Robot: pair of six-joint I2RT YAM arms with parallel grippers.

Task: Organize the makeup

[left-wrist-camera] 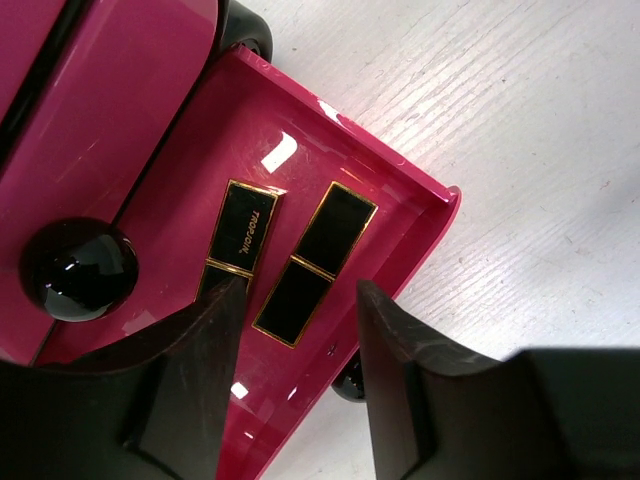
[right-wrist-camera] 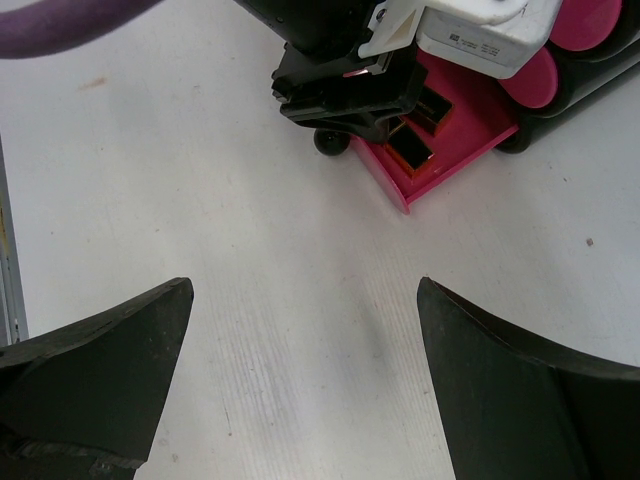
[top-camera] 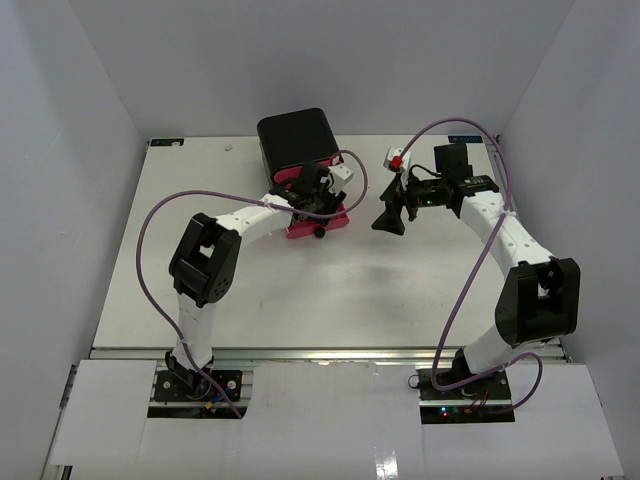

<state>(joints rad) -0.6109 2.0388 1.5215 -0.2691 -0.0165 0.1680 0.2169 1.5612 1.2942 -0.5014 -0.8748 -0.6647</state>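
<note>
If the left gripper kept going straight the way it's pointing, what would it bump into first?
Most likely the black-and-gold lipstick case nearer the outer wall of the pink drawer: it lies in line between the spread fingers of the left gripper. How far off it is, I can't tell.

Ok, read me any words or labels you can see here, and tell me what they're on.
"TROPICAL", gold lettering, last letters unsure: on one lipstick case in the pink drawer.
Label on the white wrist camera: print too small to read.
Other lipstick case: no text visible.
</note>
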